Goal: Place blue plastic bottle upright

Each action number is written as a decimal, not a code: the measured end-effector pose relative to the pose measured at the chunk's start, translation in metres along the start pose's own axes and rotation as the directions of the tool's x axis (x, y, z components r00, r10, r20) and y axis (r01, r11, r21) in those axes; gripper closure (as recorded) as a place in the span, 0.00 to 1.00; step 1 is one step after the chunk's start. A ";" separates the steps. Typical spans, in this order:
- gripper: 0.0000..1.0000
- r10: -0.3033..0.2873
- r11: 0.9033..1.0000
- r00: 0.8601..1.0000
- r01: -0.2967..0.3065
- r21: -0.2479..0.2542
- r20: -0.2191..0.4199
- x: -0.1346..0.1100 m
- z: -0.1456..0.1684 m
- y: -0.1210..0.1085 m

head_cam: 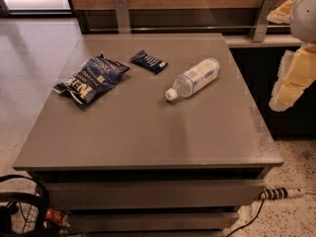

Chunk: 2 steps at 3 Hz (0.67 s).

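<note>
The blue plastic bottle (194, 78) lies on its side on the grey table (148, 137), right of centre towards the back. Its white cap (171, 94) points to the front left and its base to the back right. It is clear, with a pale blue-and-white label around the middle. My gripper (292, 80), yellowish-white, hangs at the right edge of the view, beyond the table's right side. It is well to the right of the bottle, apart from it, and holds nothing that I can see.
A dark blue snack bag (90, 79) lies at the table's left. A small dark blue packet (148, 61) lies behind the middle. A wooden wall with metal brackets (121, 14) runs along the back. Cables (276, 194) and a black wire object (22, 206) lie on the floor in front.
</note>
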<state>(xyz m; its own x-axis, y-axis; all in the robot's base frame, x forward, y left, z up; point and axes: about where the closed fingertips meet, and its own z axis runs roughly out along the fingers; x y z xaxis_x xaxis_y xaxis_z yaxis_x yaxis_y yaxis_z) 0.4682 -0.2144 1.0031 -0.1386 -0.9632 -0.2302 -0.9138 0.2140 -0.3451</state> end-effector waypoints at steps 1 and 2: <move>0.00 -0.110 0.993 0.993 0.109 0.039 0.043 -0.014 0.004 -0.041; 0.00 -0.197 0.980 0.979 0.196 0.032 0.051 -0.030 0.017 -0.076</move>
<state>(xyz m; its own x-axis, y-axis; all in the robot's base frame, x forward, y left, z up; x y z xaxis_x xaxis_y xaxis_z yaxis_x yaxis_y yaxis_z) 0.5486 -0.1993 1.0210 0.0639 -0.9770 -0.2034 -0.9107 0.0263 -0.4121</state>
